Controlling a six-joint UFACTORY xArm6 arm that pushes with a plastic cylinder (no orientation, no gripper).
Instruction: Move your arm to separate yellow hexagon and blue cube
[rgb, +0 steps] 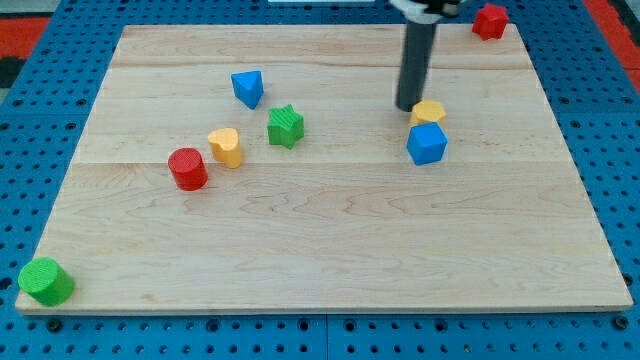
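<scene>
The yellow hexagon lies right of the board's middle, in the upper half of the view. The blue cube sits just below it and touches it. My rod comes down from the view's top, and my tip rests on the board just left of the yellow hexagon, close to or touching its upper left side.
A blue triangular block, a green star, a yellow heart-like block and a red cylinder lie left of centre. A red block sits at the top right corner, a green cylinder at the bottom left corner.
</scene>
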